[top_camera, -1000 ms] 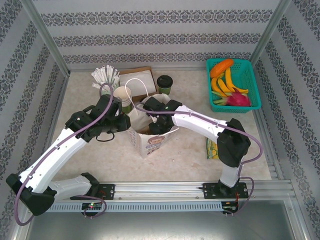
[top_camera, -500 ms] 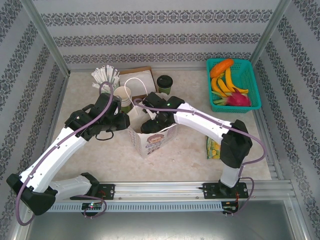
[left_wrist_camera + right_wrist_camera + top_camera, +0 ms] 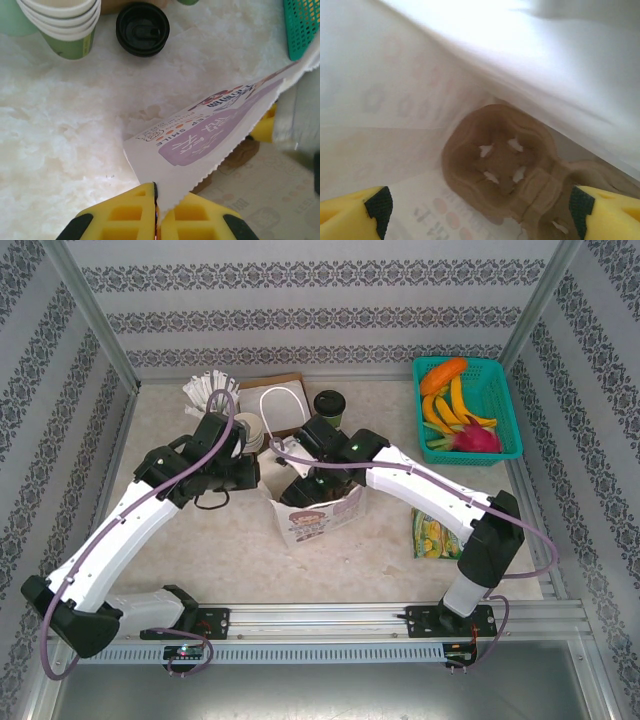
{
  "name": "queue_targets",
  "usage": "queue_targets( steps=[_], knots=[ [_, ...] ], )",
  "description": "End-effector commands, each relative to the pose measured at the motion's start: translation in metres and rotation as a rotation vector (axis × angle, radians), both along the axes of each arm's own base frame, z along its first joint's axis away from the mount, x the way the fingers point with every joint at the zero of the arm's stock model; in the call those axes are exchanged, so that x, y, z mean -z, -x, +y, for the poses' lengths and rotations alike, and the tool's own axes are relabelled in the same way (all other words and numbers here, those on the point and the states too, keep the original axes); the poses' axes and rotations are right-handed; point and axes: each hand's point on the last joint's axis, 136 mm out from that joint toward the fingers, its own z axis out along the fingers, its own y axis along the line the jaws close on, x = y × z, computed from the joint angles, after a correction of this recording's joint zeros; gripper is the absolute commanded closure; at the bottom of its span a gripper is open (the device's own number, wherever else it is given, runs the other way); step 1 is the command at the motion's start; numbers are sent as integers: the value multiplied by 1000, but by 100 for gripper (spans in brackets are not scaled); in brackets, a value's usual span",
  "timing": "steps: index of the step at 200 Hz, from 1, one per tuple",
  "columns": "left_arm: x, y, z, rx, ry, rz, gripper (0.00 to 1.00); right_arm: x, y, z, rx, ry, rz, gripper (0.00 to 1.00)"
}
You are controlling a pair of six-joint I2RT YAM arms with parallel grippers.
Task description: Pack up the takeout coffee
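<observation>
The takeout coffee is a dark olive-green cup with a black lid. The paper bag is white with purple print, and the cup carrier is brown cardboard. The far-right basket is teal, its fruit orange, yellow and pink. The table is mottled cream.

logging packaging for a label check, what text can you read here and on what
"SMILE", printed upside down on the white paper bag, left wrist view; "EP" just before it.
Large characters on the bag's purple patch: not legible.
Yellow-green packet: print too small to read.
</observation>
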Motion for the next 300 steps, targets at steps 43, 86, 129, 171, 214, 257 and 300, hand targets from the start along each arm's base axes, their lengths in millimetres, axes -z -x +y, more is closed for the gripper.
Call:
queue_targets(
  steps=[43, 86, 129, 171, 214, 257, 300],
  knots=[
    [0, 0, 0, 126, -61, 61, 89, -7, 47, 12, -476, -48, -62, 13],
    [-11, 7, 7, 185, -86, 75, 89, 3, 46, -14, -479, 47, -23, 26],
    [-8, 5, 8, 181, -95, 82, 87, 28, 38, -17, -470, 110, -1, 70],
    [-4, 6, 9, 182, -96, 98, 86, 58, 32, -20, -559, 219, -6, 96],
    [-3, 4, 9, 186, -84, 99, 84, 82, 33, -28, -685, 334, 12, 97],
    [1, -1, 9, 186, -79, 107, 84, 97, 34, -27, -762, 375, 7, 96],
    [3, -4, 7, 188, -64, 105, 80, 124, 32, -34, -779, 446, 28, 93]
  ],
)
